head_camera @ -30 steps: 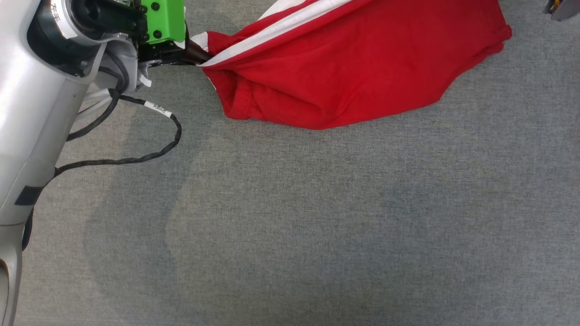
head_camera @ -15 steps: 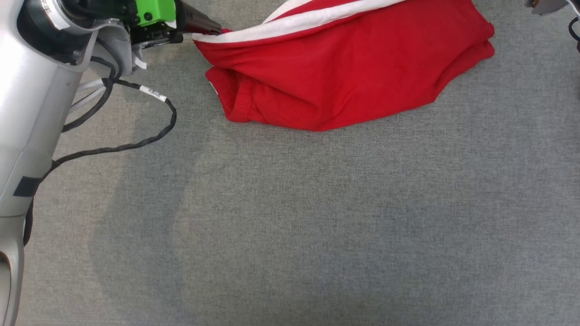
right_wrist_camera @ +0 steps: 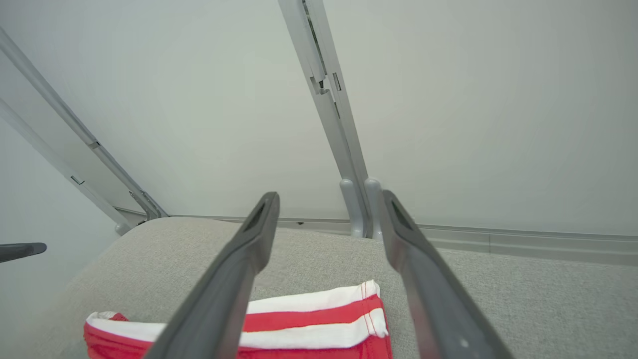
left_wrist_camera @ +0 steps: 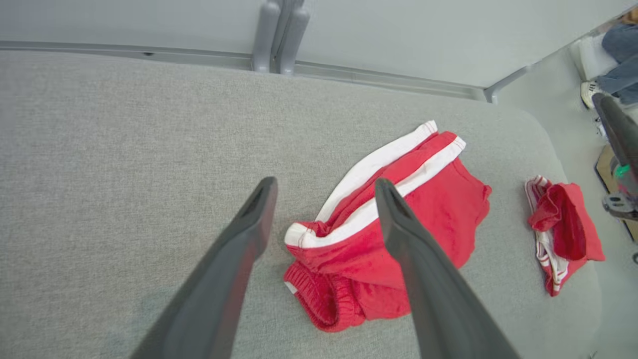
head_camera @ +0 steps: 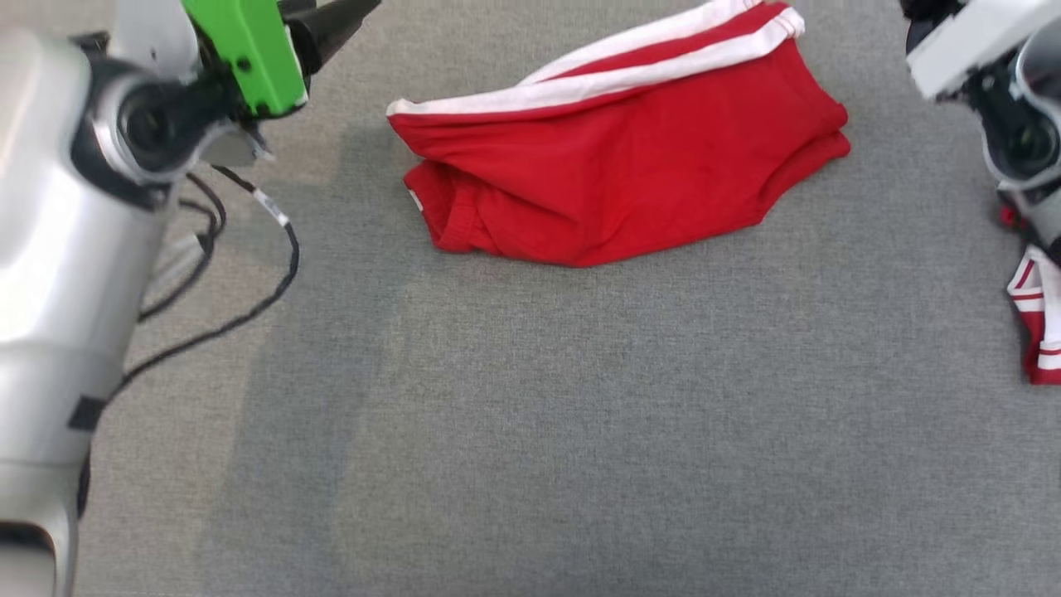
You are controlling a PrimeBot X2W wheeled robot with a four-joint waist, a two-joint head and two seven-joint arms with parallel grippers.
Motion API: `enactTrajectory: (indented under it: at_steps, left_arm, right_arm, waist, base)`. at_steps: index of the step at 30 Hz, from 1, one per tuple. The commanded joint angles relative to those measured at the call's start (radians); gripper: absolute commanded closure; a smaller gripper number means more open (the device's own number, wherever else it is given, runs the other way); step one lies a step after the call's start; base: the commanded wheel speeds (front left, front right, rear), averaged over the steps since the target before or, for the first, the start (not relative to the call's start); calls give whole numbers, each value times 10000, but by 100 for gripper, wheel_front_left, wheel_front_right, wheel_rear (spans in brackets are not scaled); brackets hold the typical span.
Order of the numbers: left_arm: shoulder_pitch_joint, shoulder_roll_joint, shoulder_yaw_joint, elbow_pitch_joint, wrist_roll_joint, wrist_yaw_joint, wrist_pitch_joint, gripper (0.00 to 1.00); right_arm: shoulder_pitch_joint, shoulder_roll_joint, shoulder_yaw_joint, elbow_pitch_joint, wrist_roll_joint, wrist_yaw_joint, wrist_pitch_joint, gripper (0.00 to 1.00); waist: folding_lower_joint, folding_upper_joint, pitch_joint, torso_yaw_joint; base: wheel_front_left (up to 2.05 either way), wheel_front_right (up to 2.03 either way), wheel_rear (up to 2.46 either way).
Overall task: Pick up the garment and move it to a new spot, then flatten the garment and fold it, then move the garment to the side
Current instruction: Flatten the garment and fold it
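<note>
The grey padded surface (head_camera: 530,431) spreads wide in front of the robot. The garment (head_camera: 630,182), a pair of red shorts with 2 white side stripes, lies on the far half of it, roughly midway between the arms. It is doubled over on itself, with the stripes along the far edge and the elastic waistband (head_camera: 452,220) bunched at the robot's left end.

To me the pick-up, the flattening and at least 1 fold look done, if loosely: the near edge bulges and the waistband corner is rumpled. What seems left is perhaps 1 tidier fold, then shifting the shorts to the side.

The left gripper (left_wrist_camera: 325,185) hangs above the waistband end, its fingers spread wide with nothing between them. The right gripper (right_wrist_camera: 327,198) is likewise wide apart and empty, raised over the striped hem. A smaller red-and-white garment (head_camera: 1036,323) sits at the right edge, well apart from the shorts.
</note>
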Motion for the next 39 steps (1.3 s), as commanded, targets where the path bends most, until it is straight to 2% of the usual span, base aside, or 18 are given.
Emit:
enactTrajectory:
  at_steps: [1,3,6,9,14,18,25,30,35,36,38,39]
  left_arm:
    - [381,-10,150,-133,172,-217,-657,0]
    - [952,79,132,-451,707,-499,-1898,0]
    - [1962,-25,304,-917,1171,-676,-3722,0]
    - [2869,20,286,-1422,1779,-631,-5156,0]
    - [4460,-328,458,-2319,1817,-486,-6853,0]
    - [5354,-546,443,-2866,1960,-338,-7678,0]
    - [5989,-535,193,-3127,3000,45,-8774,0]
    - [6361,-685,183,-3171,3761,286,-9225,0]
    - [6805,-943,364,-3171,4325,243,-9368,0]
    - [6869,-1003,392,-3156,4390,214,-9377,0]
    - [6995,-1111,455,-3114,4532,172,-9387,0]
    - [7064,-1160,518,-3102,4618,151,-9371,0]
  right_arm:
    - [400,-99,117,-47,30,-12,-283,0]
    - [811,-229,174,-71,27,-12,-666,0]
    - [1468,-219,175,-14,-8,-10,-933,0]
    - [1900,-207,268,258,-83,-12,-1009,0]
    - [1893,-193,725,1048,-121,-12,-471,0]
    - [1533,-228,945,1813,-19,-12,278,0]
    - [964,-408,1161,2800,396,-12,1542,0]
    - [853,-23,1245,3425,953,-7,2827,0]
    - [1158,217,1405,3233,1512,-3,3828,0]
    - [1225,213,1424,3166,1565,-3,3863,15]
    - [1289,179,1356,3016,1692,-3,3640,97]
    - [1305,146,1308,2933,1709,-3,3424,100]
  waist:
    - [0,0,-310,117]
    - [0,0,-380,223]
    - [0,0,-443,369]
    - [0,0,-426,502]
    - [0,0,-174,847]
    - [0,0,70,1177]
    - [0,0,363,1616]
    - [0,0,404,1722]
    - [0,0,293,1743]
    - [0,0,250,1738]
    - [0,0,145,1705]
    - [0,0,75,1671]
  base:
    - [0,0,0]
    - [0,0,0]
    - [0,0,0]
    - [0,0,0]
    - [0,0,0]
    - [0,0,0]
    - [0,0,0]
    - [0,0,0]
    - [0,0,0]
    - [0,0,0]
    - [0,0,0]
    - [0,0,0]
